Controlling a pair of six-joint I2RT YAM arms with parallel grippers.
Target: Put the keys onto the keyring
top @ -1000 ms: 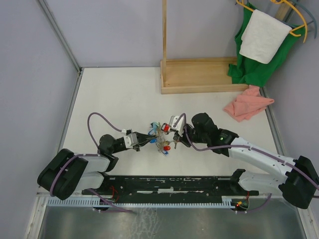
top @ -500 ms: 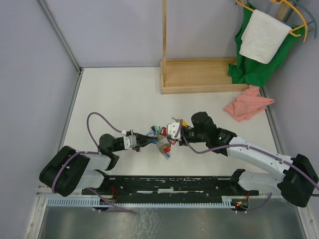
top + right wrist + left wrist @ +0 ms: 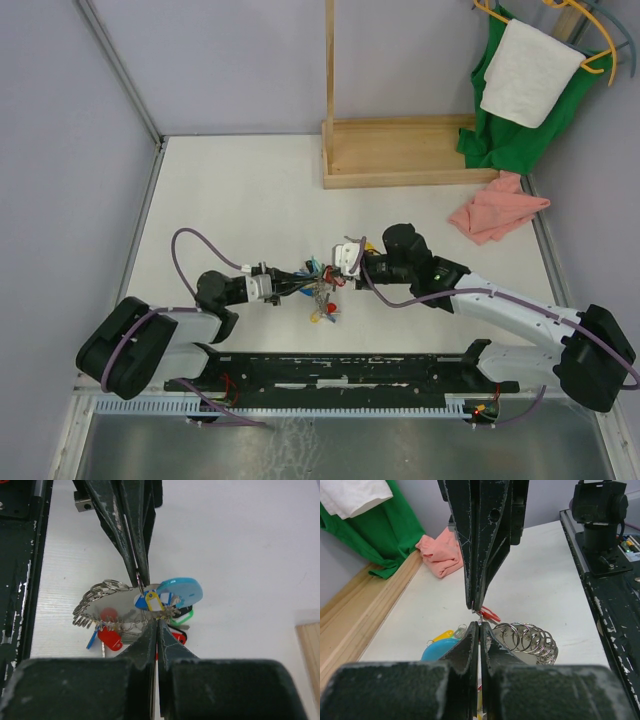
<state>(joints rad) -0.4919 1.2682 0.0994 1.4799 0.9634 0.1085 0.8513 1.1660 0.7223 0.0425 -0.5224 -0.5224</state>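
Note:
The keyring (image 3: pixel 322 290) lies between my two grippers at the table's near middle. It carries a coil of small metal rings (image 3: pixel 530 640), a light-blue disc (image 3: pixel 440 649) and keys with yellow (image 3: pixel 152 601), red (image 3: pixel 110 637) and green (image 3: pixel 182 617) tags. My left gripper (image 3: pixel 297 280) is shut, pinching a thin wire ring of the bunch at its tips (image 3: pixel 478 625). My right gripper (image 3: pixel 340 270) is shut at the bunch's edge (image 3: pixel 157 620). A red-tagged key (image 3: pixel 490 614) sits right at its tips. The two grippers' tips nearly touch.
A wooden stand base (image 3: pixel 400 150) is at the back. A pink cloth (image 3: pixel 497 210) lies at the right. Green and white cloths (image 3: pixel 525 90) hang at the back right. The black rail (image 3: pixel 340 370) runs along the near edge.
My right gripper has moved left toward my left gripper. The red tag that was lifted beside it now sits low at the bunch. The left gripper barely shifted.

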